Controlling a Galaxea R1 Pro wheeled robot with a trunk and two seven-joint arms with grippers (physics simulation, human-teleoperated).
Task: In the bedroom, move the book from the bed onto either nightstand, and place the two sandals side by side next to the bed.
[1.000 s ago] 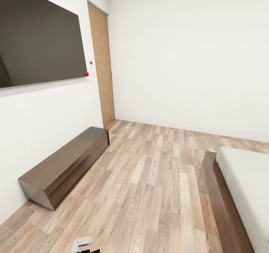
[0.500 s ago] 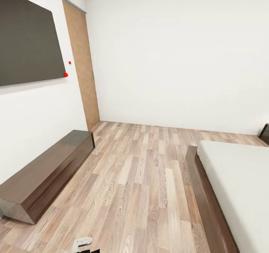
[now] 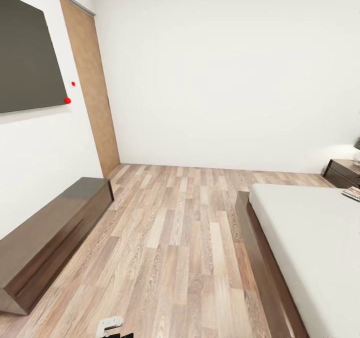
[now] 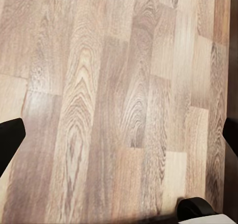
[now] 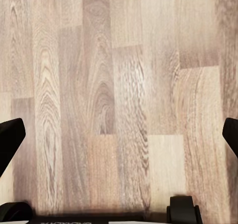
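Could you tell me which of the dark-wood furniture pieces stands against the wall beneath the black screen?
The long low cabinet, left of the floor; the bed and nightstand stand right.

Bedroom: white walls, brown wood-plank floor (image 3: 190, 238), brown wooden door (image 3: 90, 88) at the left. Bed (image 3: 310, 248) at the right, low, plain pale grey mattress on a dark brown frame. Nightstand (image 3: 342, 173) of dark glossy wood beside the bed's far end. Book (image 3: 353, 193) lies flat on the mattress at the far edge, just beside the nightstand, cut off by the picture's edge.
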